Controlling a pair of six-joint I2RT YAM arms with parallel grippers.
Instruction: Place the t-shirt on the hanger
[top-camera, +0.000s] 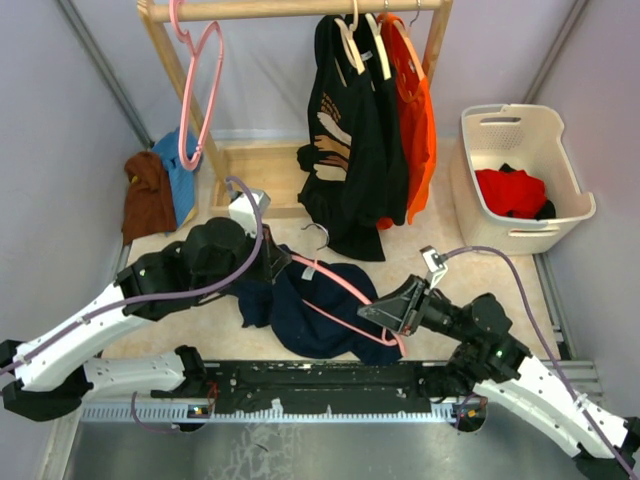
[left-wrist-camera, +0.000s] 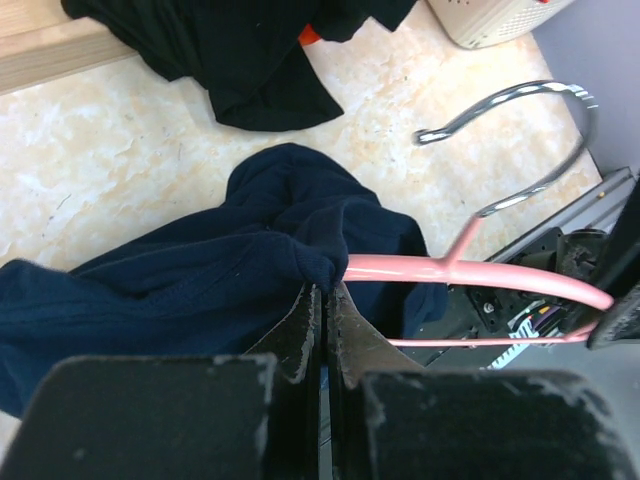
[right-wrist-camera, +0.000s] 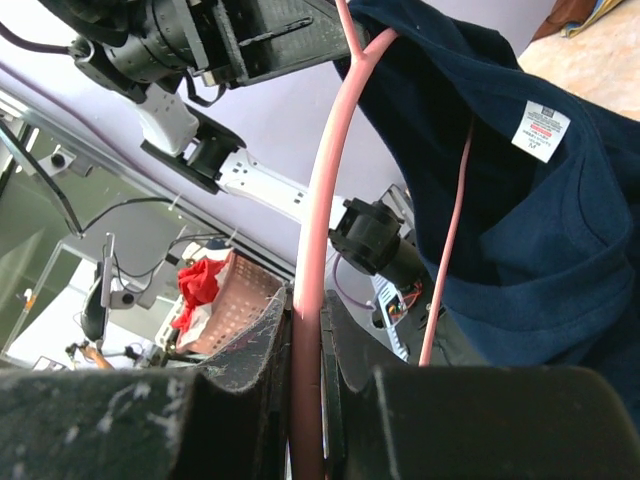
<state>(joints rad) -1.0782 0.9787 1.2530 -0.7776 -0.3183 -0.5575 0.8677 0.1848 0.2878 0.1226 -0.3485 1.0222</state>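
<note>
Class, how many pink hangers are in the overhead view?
2. One pink hanger hangs from the rail, upper left; the other hanger lies partly inside the t-shirt, held by the right gripper. Hung shirts may hide more.

Robot lab cell — wooden clothes rack (top-camera: 300, 9), laundry basket (top-camera: 520, 237)
</note>
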